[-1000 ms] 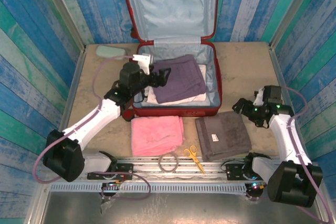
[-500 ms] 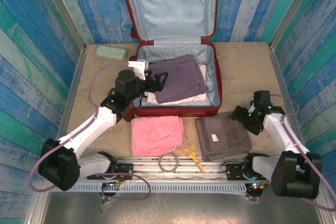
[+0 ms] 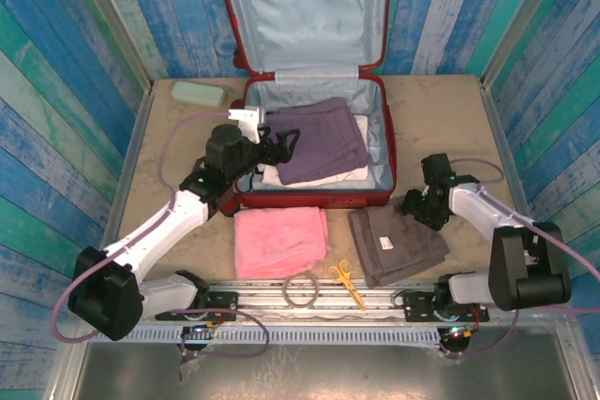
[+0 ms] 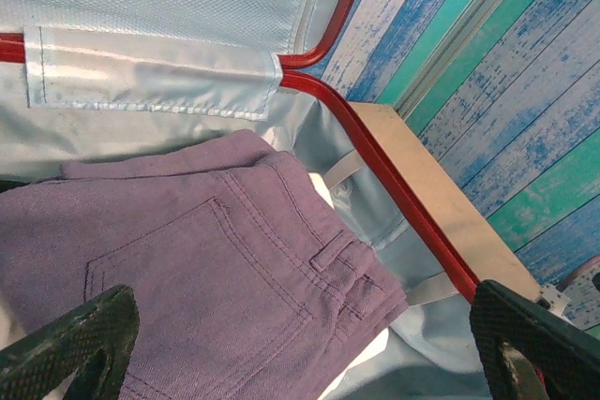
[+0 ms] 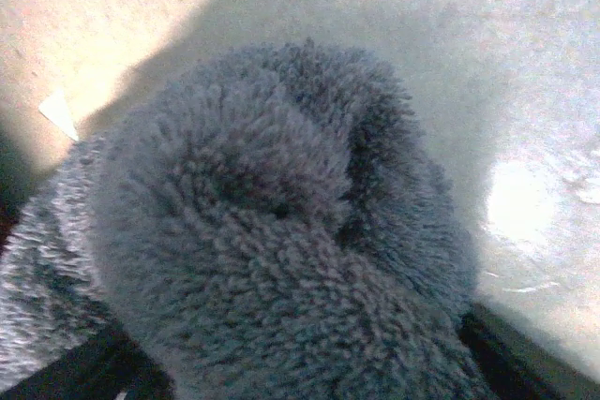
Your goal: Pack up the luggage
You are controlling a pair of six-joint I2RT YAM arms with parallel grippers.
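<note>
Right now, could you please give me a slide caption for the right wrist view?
Fluffy grey towel bunched up in the right gripper, pale table beyond.

We see a pink towel at six o'clock, a grey towel at four, yellow scissors between them, a green pouch at ten.

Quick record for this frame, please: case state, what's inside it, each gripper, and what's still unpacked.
luggage: open, lid standing up at the back
inside: purple jeans folded on top of a white item
left gripper: open, over the jeans at the case's left side
right gripper: closing on a bunched corner of the grey towel
unpacked, in front of the case: pink towel, grey towel, yellow-handled scissors, loop band
unpacked, back left: pale green pouch
</note>
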